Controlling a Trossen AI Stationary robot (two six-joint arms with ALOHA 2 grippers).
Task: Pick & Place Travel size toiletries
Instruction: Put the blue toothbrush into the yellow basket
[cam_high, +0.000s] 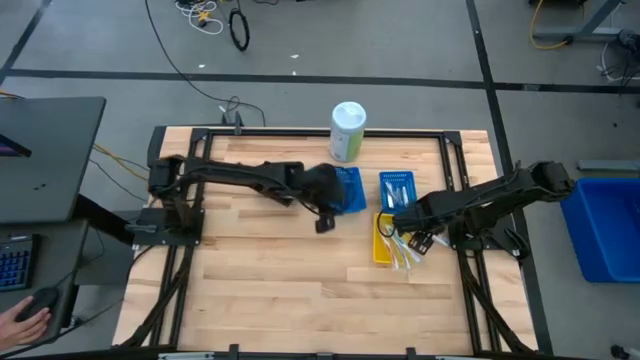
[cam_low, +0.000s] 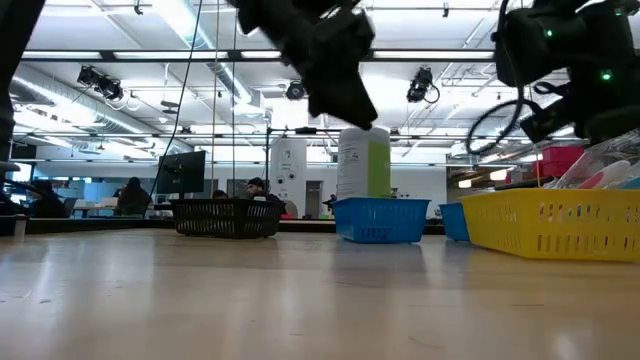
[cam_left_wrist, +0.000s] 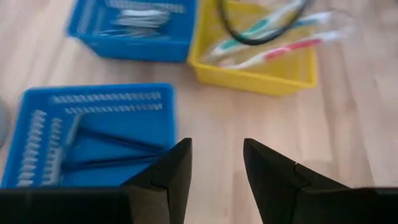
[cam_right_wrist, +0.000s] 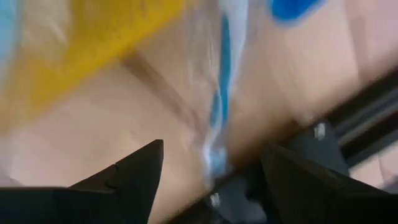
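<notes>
Both grippers are open and hold nothing. My left gripper (cam_high: 325, 218) (cam_left_wrist: 214, 168) hovers over bare wood beside the near blue bin (cam_left_wrist: 93, 134), where dark-handled razors (cam_left_wrist: 115, 152) lie. A second blue bin (cam_left_wrist: 134, 25) holds white tubes (cam_left_wrist: 137, 18). Wrapped toothbrushes (cam_left_wrist: 273, 40) lie in the yellow bin (cam_high: 384, 240) (cam_left_wrist: 249, 78), their ends sticking out over its rim (cam_high: 405, 252). My right gripper (cam_high: 418, 238) (cam_right_wrist: 211, 168) hangs just beside that bin, above a clear-wrapped blue toothbrush (cam_right_wrist: 221, 93) that lies ahead of its fingers.
A tall white-and-green canister (cam_high: 347, 130) (cam_low: 362, 160) stands at the far edge behind the blue bins. A black basket (cam_low: 226, 216) shows far off in the low view. The table's black frame rail (cam_right_wrist: 348, 118) runs close by my right gripper. Bare wood (cam_high: 280, 280) fills the near half.
</notes>
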